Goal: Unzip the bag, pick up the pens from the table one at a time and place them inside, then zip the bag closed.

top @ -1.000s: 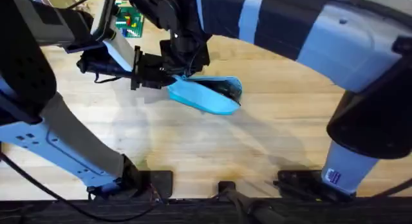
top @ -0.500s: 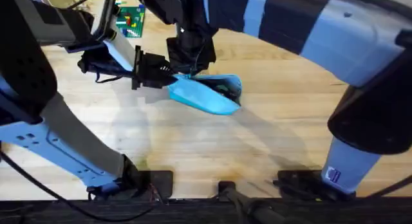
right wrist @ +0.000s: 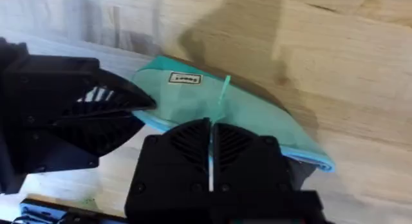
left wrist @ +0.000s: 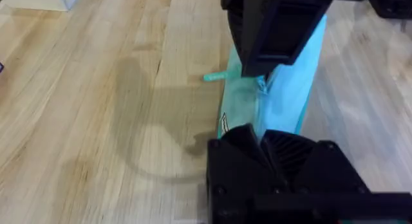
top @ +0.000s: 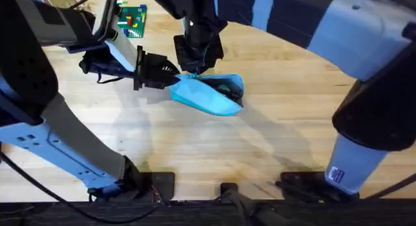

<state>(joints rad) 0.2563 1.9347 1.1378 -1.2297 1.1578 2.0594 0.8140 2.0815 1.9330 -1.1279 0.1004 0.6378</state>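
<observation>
We note the butcher-block table (top: 195, 154) spanning the overhead view, plank grain visible. The right arm reaches in from 4 o'clock across the middle, large and dark under the camera; the left arm comes up from 7 o'clock and bends toward centre.

The light-blue pencil pouch (top: 209, 95) lies just above table centre, long axis running roughly from 10 o'clock to 4 o'clock, its 3 o'clock end gaping with a dark interior showing. In the right wrist view the pouch (right wrist: 244, 114) carries a small white label near one end, and a thin teal zipper cord stands up from the zip line.

At 11 o'clock of the table we see a green brick baseplate (top: 132, 19) with a few coloured bricks on it, well apart from the pouch.

The left gripper (top: 170, 73) meets the pouch at its 9 o'clock end; in the right wrist view its black jaws taper together onto the fabric edge, so we record it as pinching the pouch end.

The right gripper (top: 195, 69) comes down on the pouch's upper edge beside the left one. Its fingers (right wrist: 187, 143) sit pressed together with only a thin seam between them, clamped at the zipper line of the pouch.
</observation>
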